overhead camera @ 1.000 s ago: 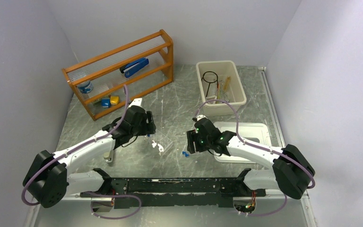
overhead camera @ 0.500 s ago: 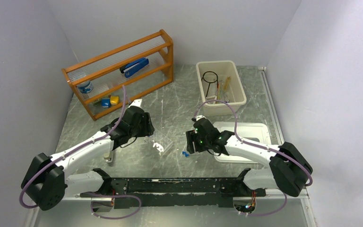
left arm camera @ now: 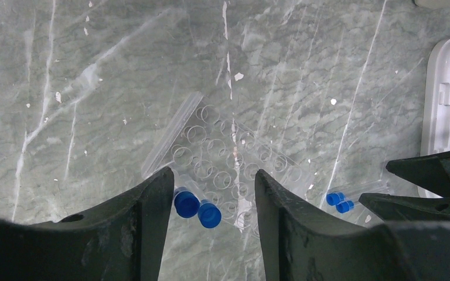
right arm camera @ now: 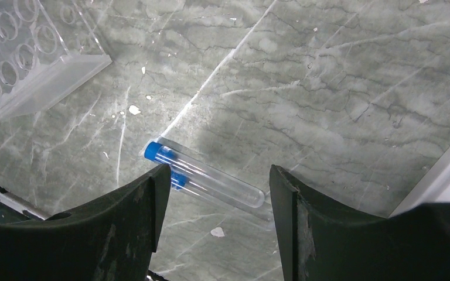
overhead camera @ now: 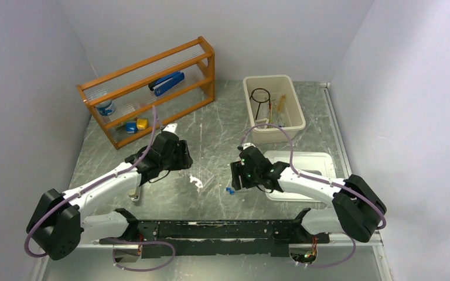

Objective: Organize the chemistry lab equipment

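Note:
The clear plastic tube rack [overhead camera: 204,177] lies on the table between my two grippers; it also shows in the left wrist view [left arm camera: 225,158] and the right wrist view [right arm camera: 23,55]. Two blue-capped tubes [left arm camera: 198,209] sit at the rack's near corner, close to my left finger. My left gripper [left arm camera: 211,234] [overhead camera: 186,164] is open above them and touches neither. Two more clear blue-capped tubes [right arm camera: 202,175] [overhead camera: 230,189] lie side by side on the table. My right gripper [right arm camera: 214,228] [overhead camera: 235,178] is open just above them. The black wire ring stand [overhead camera: 261,96] and thin rods [overhead camera: 280,107] lie in the beige bin [overhead camera: 293,98].
A wooden shelf [overhead camera: 146,73] at the back left holds the blue stapler [overhead camera: 169,83] and small items. A white tray [overhead camera: 322,161] lies on the table under my right arm. The walls close in on both sides.
My left gripper has moved only slightly. My right arm has shifted only a little.

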`<state>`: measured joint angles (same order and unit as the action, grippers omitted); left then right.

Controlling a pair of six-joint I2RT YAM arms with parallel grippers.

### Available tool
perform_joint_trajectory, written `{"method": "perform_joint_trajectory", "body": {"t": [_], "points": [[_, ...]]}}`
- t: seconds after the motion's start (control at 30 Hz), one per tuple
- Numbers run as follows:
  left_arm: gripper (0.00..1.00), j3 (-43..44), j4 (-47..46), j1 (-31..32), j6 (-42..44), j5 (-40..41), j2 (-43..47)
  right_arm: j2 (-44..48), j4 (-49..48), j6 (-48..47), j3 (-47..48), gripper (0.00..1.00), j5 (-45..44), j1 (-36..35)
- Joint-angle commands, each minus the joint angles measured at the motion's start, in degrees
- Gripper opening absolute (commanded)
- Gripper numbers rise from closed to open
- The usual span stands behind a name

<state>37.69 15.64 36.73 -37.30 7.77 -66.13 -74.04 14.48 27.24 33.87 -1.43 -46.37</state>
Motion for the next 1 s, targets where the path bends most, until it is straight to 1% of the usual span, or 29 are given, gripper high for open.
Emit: {"method": "perform_joint_trajectory", "body": {"t": [0.0, 0.23, 0.33, 0.4, 0.47, 0.6, 0.73, 0.8, 0.87, 0.97], "points": [[0.59, 1.2, -0.5, -0.3, -0.3, 0.1, -0.2, 0.4, -0.3, 0.7, 0.6, 0.66, -1.3, -0.2], [0.70, 6.4, 5.5, -0.3, 2.4, 9.7, 4.8, 1.3, 2.3, -0.4, 1.2, 0.65, -2.3, -0.2], [0.73, 8.3, 7.7, -0.3, 3.7, 10.9, 6.9, 0.9, 5.8, -0.7, 2.4, 0.65, -2.5, -0.2], [0.75, 9.0, 8.3, -0.3, 4.7, 10.0, 8.6, 0.8, 6.5, -0.6, 2.8, 0.65, -1.2, -0.3], [0.75, 9.4, 8.2, -0.3, 5.9, 7.6, 10.0, 0.5, 8.0, -0.1, 3.5, 0.65, -1.0, -0.4], [0.75, 9.5, 5.6, -0.3, 9.0, -1.5, 11.8, -1.2, 11.7, 0.3, 5.4, 0.64, -2.9, -0.8], [0.73, 9.8, 1.9, -0.3, 10.9, -12.2, 11.7, -3.5, 12.1, -0.2, 6.3, 0.62, -3.1, -1.2], [0.72, 9.7, 0.5, -0.3, 11.1, -15.8, 11.3, -5.3, 12.0, -0.3, 6.8, 0.61, -3.3, -1.6], [0.71, 9.5, -0.6, -0.3, 11.2, -17.9, 11.1, -6.5, 11.7, -0.4, 7.2, 0.60, -3.9, -1.8], [0.72, 9.1, -1.4, -0.3, 11.1, -18.5, 11.2, -7.7, 11.2, -0.1, 7.5, 0.60, -5.6, -2.0]]}}
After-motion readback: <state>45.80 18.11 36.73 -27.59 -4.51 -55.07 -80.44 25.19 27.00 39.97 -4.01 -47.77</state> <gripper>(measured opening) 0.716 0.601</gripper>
